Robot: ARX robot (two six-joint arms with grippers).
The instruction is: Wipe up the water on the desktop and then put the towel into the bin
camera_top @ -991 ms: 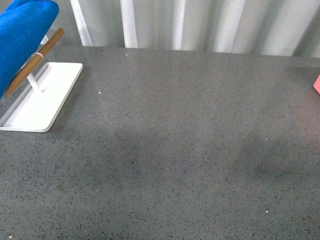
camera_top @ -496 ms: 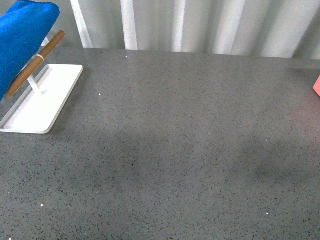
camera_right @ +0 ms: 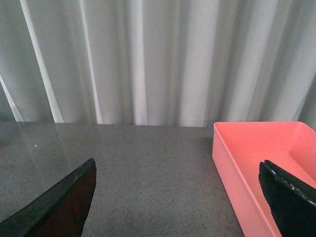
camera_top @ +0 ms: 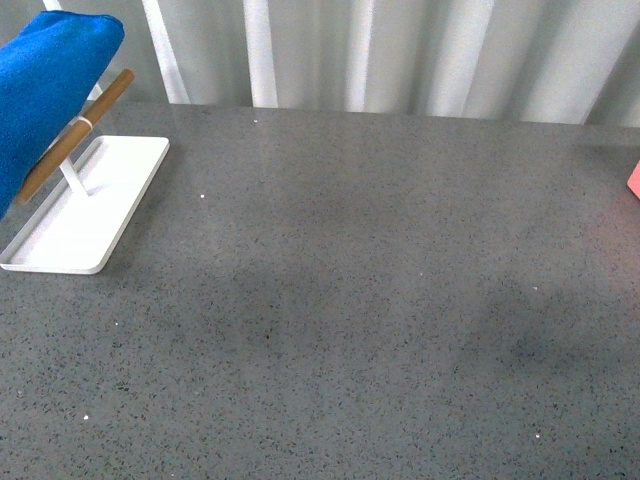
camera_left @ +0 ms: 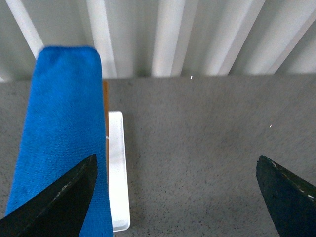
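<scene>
Containers first. A salmon-pink rectangular plastic bin sits on the desktop's right side, just in front of the curtain. The part of its inside that shows is plain pink floor and walls. In the front view only its corner shows, at the right edge.

At far left lies a shallow white rectangular tray w/ rounded corners and a low rim. A thin white post rises from it and carries a brown wooden rod, tilted. The bright blue ribbed microfibre towel hangs draped over that rod, above the tray and well apart from the bin. It's soft-looking, folded over the top, sides hanging down.

The surface is a wide dark grey speckled stone-like desktop, flat and matte, w/ fine black and white flecks. There are faint darker patches centre-right; can't tell if damp or shadow. Behind it hangs a pale grey-white pleated curtain in vertical folds.

The left gripper has its dark fingers spread wide, nothing between them. Its camera looks at the towel, rod and tray edge, and one finger overlaps the towel; contact can't be told. The right gripper is also spread wide, holding nothing, facing the curtain w/ the bin beside one finger.
</scene>
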